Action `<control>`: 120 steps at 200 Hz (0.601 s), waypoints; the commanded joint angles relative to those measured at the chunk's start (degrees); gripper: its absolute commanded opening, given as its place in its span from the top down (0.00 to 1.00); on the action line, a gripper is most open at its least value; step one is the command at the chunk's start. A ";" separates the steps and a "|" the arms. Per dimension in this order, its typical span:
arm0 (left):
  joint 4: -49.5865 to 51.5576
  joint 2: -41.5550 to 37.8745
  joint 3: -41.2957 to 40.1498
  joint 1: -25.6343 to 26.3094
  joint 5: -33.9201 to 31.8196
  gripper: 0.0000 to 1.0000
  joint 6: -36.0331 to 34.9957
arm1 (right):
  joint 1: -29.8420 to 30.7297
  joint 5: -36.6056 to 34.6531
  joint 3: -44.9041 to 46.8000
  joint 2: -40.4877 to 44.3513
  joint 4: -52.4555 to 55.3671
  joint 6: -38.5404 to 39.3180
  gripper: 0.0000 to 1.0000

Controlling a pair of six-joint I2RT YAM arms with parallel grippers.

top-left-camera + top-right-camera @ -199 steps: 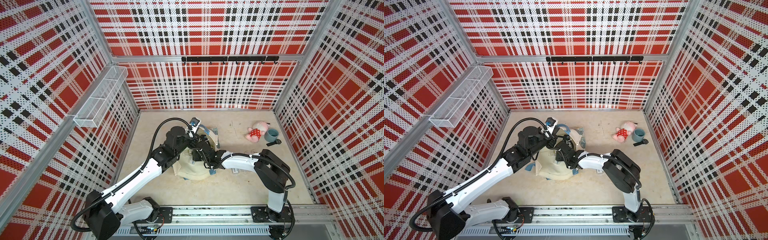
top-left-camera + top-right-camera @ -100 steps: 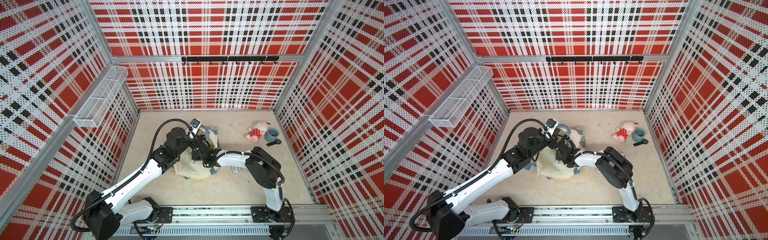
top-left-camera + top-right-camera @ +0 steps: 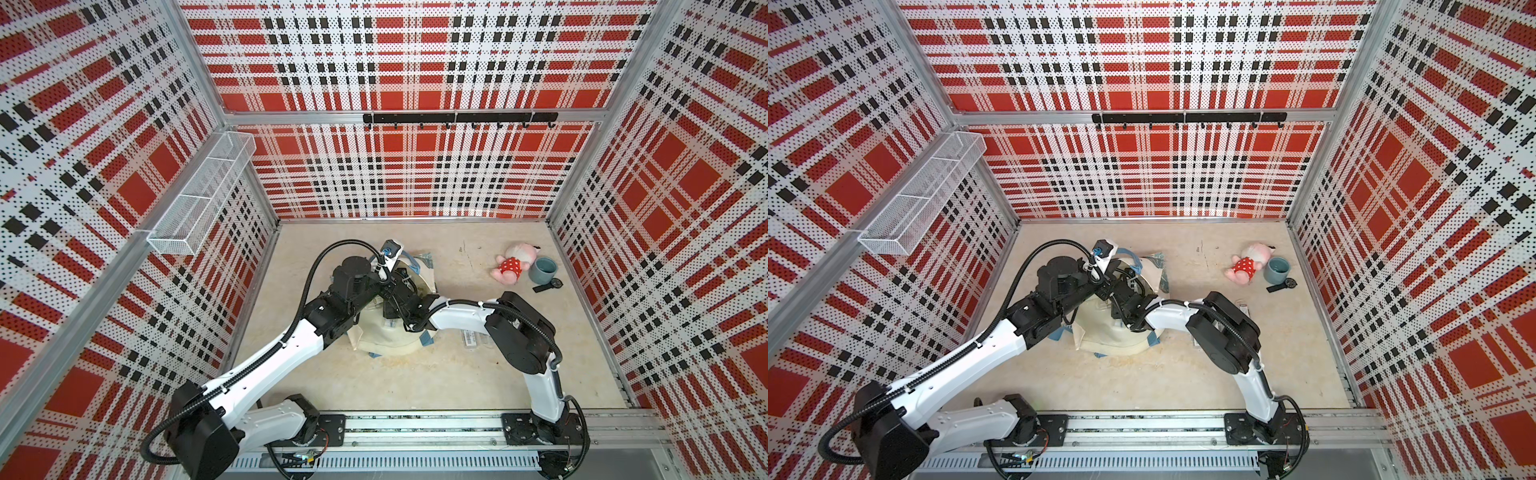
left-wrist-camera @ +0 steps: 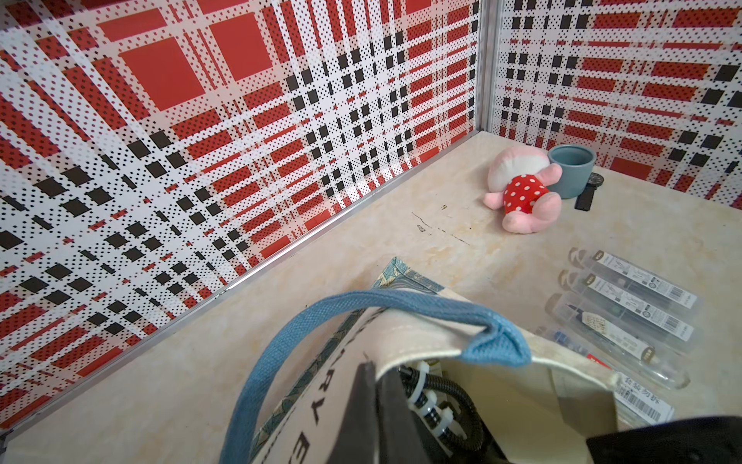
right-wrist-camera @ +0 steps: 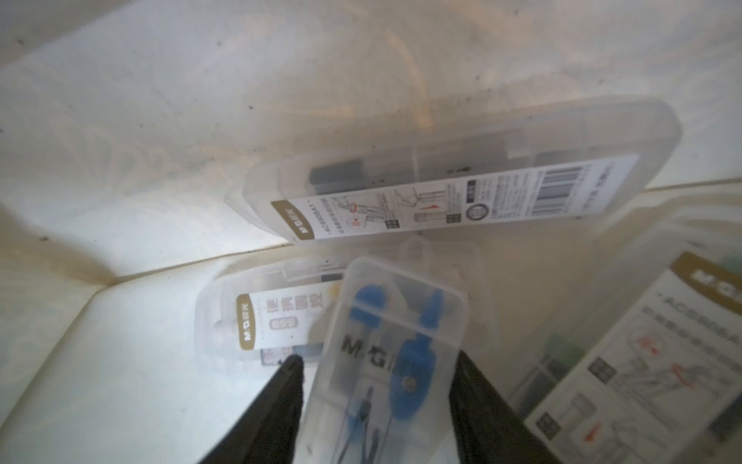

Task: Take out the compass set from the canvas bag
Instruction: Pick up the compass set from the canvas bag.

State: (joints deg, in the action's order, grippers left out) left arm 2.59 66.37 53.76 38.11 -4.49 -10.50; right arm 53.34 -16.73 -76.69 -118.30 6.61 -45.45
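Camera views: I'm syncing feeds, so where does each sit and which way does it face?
Top views: high above the front rail, looking down on the canvas bag; both arms show.
Left wrist: at the bag's rim, facing the plush toy in the far corner; left gripper shows.
Right wrist: inside the bag, facing compass cases; right gripper straddles one.
Shared: top and left wrist views show the toy.

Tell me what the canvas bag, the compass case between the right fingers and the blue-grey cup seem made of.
The canvas bag: woven cotton-like cloth, matte; weave shows on its blue strap. The compass case: frosted translucent plastic; the blue compass shows through. The cup: matte blue-grey, probably ceramic, possibly plastic; thick rim, no gloss.
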 commanded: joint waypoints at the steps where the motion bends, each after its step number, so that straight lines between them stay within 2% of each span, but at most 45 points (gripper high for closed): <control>1: -4.79 -2.14 0.23 0.05 2.29 1.00 0.73 | -0.07 1.04 -0.84 -0.87 2.04 0.78 0.47; 59: -4.88 -1.95 0.30 -0.42 2.12 1.00 0.62 | -0.01 0.90 -1.49 2.57 4.42 2.57 0.57; 120: -5.05 -1.98 0.21 -0.49 1.17 1.00 0.66 | -0.07 6.30 -1.41 8.11 7.53 7.12 0.61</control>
State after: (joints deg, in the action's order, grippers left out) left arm 1.89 66.32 53.71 37.80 -4.45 -10.48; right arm 53.32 -13.41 -77.10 -115.44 12.75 -41.15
